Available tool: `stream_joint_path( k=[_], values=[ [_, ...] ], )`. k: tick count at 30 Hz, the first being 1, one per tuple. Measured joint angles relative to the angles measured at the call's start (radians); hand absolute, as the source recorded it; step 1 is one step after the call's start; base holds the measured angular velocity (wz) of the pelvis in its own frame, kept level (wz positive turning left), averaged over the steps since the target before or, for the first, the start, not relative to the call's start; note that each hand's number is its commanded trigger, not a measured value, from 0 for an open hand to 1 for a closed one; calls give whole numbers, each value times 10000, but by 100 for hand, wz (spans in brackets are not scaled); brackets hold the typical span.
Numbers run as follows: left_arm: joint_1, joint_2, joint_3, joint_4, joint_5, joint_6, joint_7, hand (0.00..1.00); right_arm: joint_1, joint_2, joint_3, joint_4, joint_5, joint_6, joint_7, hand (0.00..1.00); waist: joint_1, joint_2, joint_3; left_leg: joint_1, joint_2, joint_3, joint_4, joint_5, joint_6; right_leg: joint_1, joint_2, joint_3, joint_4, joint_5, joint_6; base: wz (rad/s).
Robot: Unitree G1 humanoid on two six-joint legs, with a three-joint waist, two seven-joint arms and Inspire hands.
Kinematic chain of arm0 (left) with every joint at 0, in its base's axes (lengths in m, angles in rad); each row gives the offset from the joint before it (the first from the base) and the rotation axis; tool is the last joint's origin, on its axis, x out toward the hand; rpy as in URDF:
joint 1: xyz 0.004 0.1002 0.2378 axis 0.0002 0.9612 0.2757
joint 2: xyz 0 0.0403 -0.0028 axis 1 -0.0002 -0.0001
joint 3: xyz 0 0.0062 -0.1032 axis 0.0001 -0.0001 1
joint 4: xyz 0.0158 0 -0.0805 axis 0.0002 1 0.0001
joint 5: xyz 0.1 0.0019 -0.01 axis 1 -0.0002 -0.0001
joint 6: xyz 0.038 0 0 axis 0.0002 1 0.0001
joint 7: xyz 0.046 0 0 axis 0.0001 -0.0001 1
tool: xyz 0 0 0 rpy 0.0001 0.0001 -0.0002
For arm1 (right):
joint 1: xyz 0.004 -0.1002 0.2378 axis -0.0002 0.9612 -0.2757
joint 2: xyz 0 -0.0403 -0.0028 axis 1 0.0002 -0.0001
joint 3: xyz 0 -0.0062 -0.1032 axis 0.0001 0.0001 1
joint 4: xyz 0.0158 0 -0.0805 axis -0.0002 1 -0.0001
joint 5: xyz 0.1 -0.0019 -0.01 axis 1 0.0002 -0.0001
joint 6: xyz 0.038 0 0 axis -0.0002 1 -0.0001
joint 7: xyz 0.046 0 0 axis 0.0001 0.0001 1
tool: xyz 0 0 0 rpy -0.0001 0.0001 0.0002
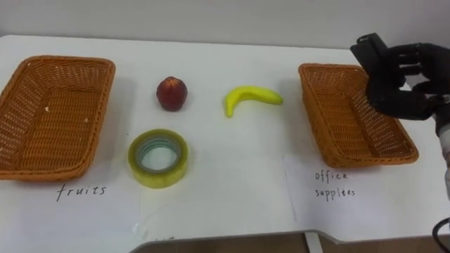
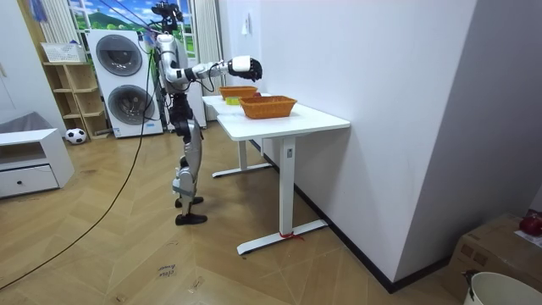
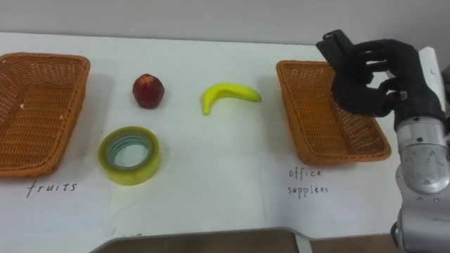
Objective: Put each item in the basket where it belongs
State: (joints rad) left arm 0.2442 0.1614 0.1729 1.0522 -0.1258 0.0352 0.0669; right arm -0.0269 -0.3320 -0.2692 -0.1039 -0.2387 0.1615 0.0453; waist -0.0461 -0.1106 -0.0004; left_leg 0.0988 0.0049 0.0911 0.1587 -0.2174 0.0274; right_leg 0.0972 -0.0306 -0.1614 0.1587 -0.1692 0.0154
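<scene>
My right hand [image 1: 408, 83] hovers over the far right part of the right wicker basket [image 1: 344, 123]. Its fingers are curled round a small black object [image 1: 370, 48] that sticks out toward the upper left. The floor of this basket is bare where it shows. On the white table [image 1: 232, 183] between the baskets lie a red apple [image 1: 171, 93], a yellow banana [image 1: 250, 98] and a yellowish roll of tape [image 1: 158, 157] lying flat. The left wicker basket [image 1: 65, 63] holds nothing but a few crumbs. In the room view the robot stands at the table's long side with its right hand [image 2: 246, 68] stretched out over it.
Handwritten labels on the table read "fruits" [image 1: 81, 190] below the left basket and "office supplies" [image 1: 335, 184] below the right one. The table's near edge [image 1: 232, 239] runs along the bottom. A wall lies behind the table's far side.
</scene>
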Motion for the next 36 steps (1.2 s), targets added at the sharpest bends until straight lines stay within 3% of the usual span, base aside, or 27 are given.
stream_joint_path(
  k=[16,34,35,36],
  values=[
    [-98,-83,207,-5,95,19,-195,0,250,10,16,1436,-6,1,26,100,212,-7,-23,-13,4,122,7,0,3,-113,-35,-88,119,0,0,-2],
    [-87,-129,207,94,74,67,-86,0,529,162,112,1695,-42,1,17,100,275,23,-11,8,3,118,27,1,3,-82,-38,-81,120,0,0,0],
    [-82,-130,207,93,70,67,-82,0,529,232,118,1693,-65,1,17,69,277,22,-10,8,-2,119,27,0,3,-79,-36,-79,120,0,0,0],
    [-83,-131,208,93,67,67,-76,0,530,315,120,1693,-68,1,17,5,277,18,-8,8,-1,119,26,0,3,-78,-35,-77,120,0,0,0]
  ],
)
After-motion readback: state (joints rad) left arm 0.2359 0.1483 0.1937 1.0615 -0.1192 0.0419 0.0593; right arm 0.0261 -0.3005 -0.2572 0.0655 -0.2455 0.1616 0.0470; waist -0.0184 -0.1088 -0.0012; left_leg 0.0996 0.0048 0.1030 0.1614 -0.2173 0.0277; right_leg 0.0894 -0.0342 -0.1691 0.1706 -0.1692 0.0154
